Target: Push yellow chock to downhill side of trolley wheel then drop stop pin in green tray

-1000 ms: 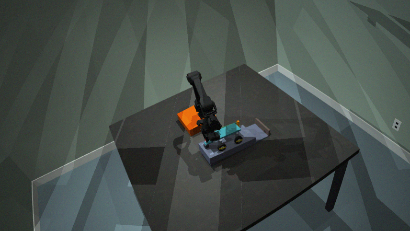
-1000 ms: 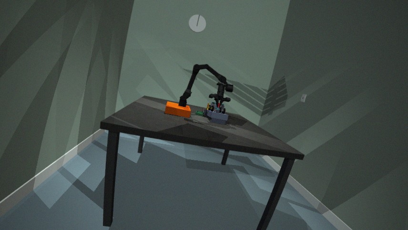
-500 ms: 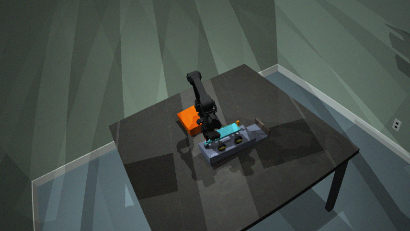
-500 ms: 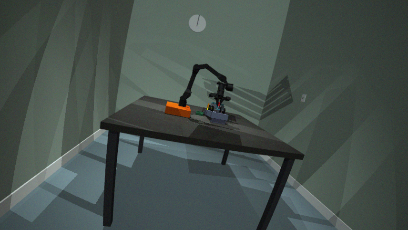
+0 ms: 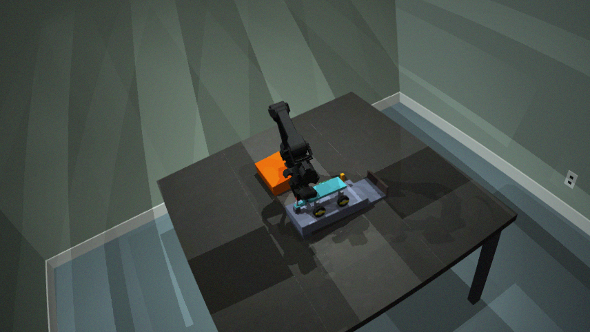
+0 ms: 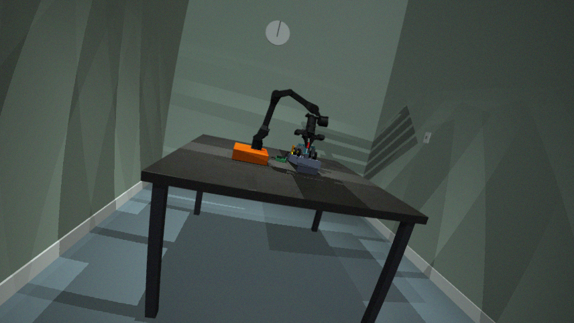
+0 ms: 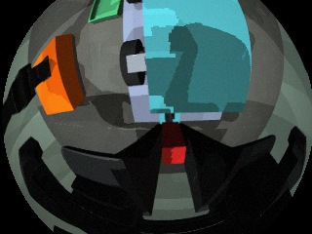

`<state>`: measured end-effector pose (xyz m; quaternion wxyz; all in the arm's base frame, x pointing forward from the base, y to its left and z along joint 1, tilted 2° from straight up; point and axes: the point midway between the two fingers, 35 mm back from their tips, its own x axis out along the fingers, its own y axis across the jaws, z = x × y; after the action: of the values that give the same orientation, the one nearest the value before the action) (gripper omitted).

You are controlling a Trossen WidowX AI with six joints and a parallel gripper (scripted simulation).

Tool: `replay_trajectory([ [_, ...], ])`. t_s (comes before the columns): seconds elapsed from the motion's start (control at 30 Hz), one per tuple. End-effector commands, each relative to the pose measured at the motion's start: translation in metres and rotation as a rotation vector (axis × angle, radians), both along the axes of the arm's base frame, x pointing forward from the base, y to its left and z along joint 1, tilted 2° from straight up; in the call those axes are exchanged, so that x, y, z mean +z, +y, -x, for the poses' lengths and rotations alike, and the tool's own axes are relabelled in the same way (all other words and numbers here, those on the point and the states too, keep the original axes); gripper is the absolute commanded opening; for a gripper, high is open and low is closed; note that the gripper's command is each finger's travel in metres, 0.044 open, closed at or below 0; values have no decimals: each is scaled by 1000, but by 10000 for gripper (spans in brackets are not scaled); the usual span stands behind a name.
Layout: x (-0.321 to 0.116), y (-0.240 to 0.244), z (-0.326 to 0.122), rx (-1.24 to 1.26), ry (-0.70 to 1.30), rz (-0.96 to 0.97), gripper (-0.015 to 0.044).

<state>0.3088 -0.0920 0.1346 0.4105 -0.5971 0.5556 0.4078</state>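
My gripper [image 5: 297, 198] [image 6: 308, 143] [image 7: 170, 128] points down at the trolley's uphill end, shut on the stop pin [image 6: 308, 145] [image 7: 174, 155] by its red head. A short bit of shaft shows beyond the head; whether its lower end is clear of the ramp is hidden. The cyan trolley [image 5: 330, 187] [image 7: 214, 73] stands on the grey-blue ramp [image 5: 303, 220] [image 6: 308, 166] [image 7: 140, 114]. The chock [image 5: 342, 176] [image 6: 292, 149] shows its yellow-orange handle beside the trolley's far side, towards the downhill end. Its base and any wheel contact are hidden. The green tray [image 6: 280, 159] [image 7: 106, 10] lies beside the ramp.
An orange block [image 5: 272, 171] [image 6: 249, 154] [image 7: 60, 78] sits under the arm's base, beside the ramp's uphill part. A brown end board [image 5: 378, 183] stands across the ramp's downhill end. The trolley body is close beside my fingers.
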Motion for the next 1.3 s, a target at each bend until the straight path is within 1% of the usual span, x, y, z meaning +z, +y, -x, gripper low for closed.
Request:
replay_trajectory([
  [0.0, 5, 0, 0, -3, -7, 3, 0],
  [1.27, 26, 2, 0, -3, -7, 3, 0],
])
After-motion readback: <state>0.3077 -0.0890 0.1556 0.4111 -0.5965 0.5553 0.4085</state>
